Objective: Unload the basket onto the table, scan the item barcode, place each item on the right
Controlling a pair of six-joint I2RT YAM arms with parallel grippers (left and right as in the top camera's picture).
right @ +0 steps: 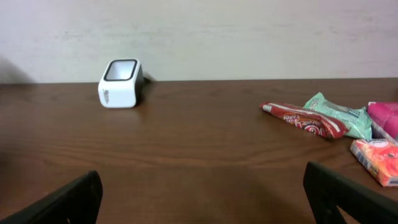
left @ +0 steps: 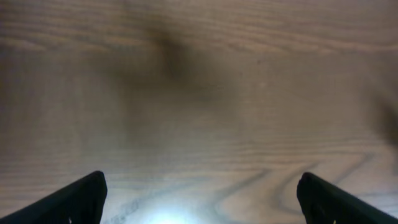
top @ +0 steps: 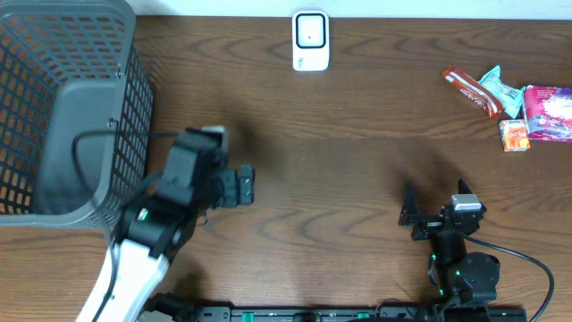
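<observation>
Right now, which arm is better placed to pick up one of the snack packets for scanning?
Right. The snack packets lie on the right side, ahead of the open right gripper and in its wrist view. The open left gripper hovers beside the basket, on the opposite side.

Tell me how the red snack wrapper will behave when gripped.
The red snack wrapper looks like thin crinkled film, so it will probably flex and sag, not stay stiff. Its glossy surface may slip. Lying flat, it seems unlikely to roll; a push would likely slide it.
</observation>
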